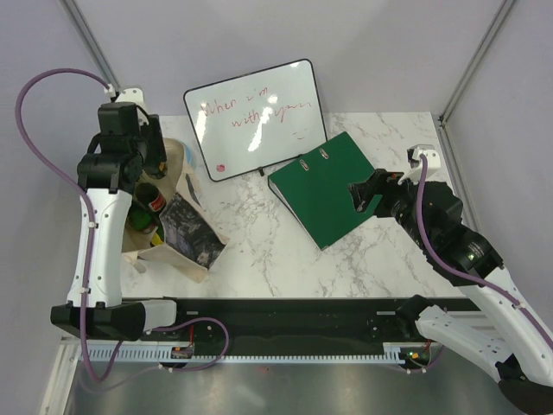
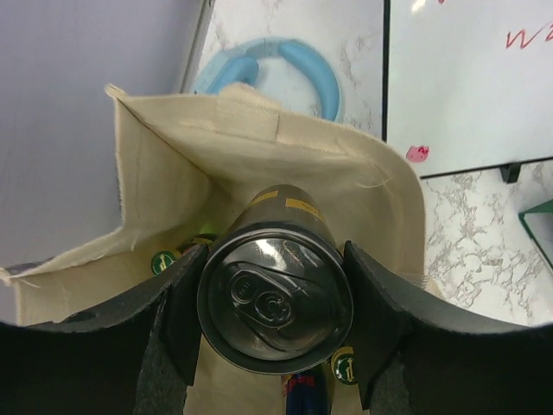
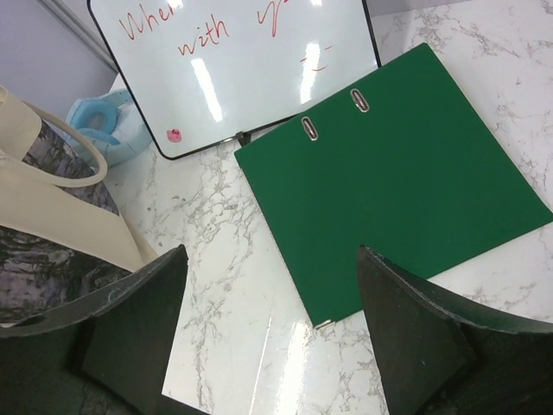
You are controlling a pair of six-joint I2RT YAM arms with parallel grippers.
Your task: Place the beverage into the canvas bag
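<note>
- Left wrist view: we see the left gripper (image 2: 278,327) closed on a dark beverage can (image 2: 276,290). Its fingers press on two opposite sides, and the pull-tab top faces the camera.
- The can hangs over the open mouth of the canvas bag (image 2: 164,173), which stands at the left side of the table (image 1: 259,259). We judge that lowering it in is the step in hand.
- Bottle caps (image 2: 162,262) show inside the bag below. We would therefore go straight down into a free gap, well inside the cloth rim, and loosen the grip only once the can rests on something.
- The bag is soft cloth, so brushing its wall could fold the mouth shut or tip it.
- The right gripper (image 3: 268,328) is wide open and empty, over the marble near a green binder (image 3: 389,190).
</note>
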